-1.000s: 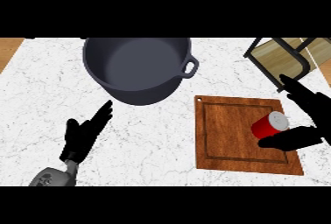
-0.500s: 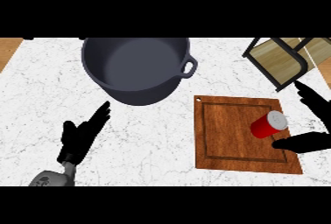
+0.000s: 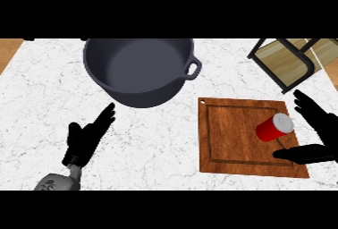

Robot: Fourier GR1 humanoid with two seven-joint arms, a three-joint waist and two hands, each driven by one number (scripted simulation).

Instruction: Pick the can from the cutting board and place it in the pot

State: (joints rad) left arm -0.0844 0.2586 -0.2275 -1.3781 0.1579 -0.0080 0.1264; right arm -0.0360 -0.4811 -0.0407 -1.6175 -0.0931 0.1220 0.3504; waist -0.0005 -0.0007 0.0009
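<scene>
Right hand: I have my right hand (image 3: 317,134) spread wide at the right edge of the cutting board (image 3: 231,134), fingers stretched up, thumb reaching left along the board's lower right; it grips nothing.
Can: the red can (image 3: 274,127) sits on the board in the gap between those fingers and thumb, just left of the palm. I cannot tell whether it touches them.
Why so: I judge the wide spread is meant to take the can's body from the side.
Pot: the dark grey pot (image 3: 142,67) stands well up and left of my right hand, mouth open.
Left hand: my left hand (image 3: 89,138) rests on the marble counter (image 3: 40,98), fingers straight, just below the pot.
Corner: a black-framed shelf with wooden boards (image 3: 290,58) stands above the right hand.
</scene>
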